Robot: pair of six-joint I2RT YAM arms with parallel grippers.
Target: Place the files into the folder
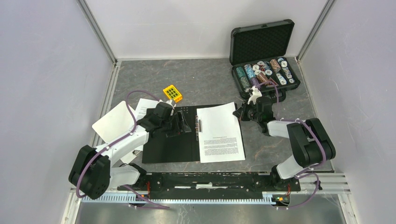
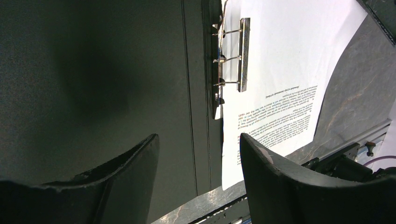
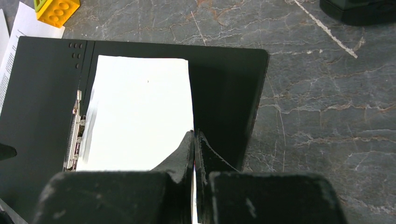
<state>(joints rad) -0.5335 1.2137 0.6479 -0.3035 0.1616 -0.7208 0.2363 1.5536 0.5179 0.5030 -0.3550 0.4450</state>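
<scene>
The folder [image 1: 168, 151] lies open on the table, black inside up; it also shows in the left wrist view [image 2: 93, 70] and the right wrist view [image 3: 229, 84]. A printed white sheet of the files [image 1: 219, 133] lies on its right half, its inner edge under the bar of the metal clip [image 2: 243, 53]. My left gripper [image 1: 180, 123] is open and empty, hovering over the spine [image 2: 198, 154]. My right gripper [image 1: 242, 112] is shut on the sheet's far right edge [image 3: 194, 140]; a thin white sliver shows between the fingers. The sheet also shows in both wrist views [image 2: 289, 56] [image 3: 140, 107].
More printed sheets [image 1: 142, 105] and a white clipboard [image 1: 114, 122] lie left of the folder, partly under my left arm. A yellow block [image 1: 172, 93] sits behind the folder. An open black case of poker chips [image 1: 264, 70] stands at the back right, close behind my right gripper.
</scene>
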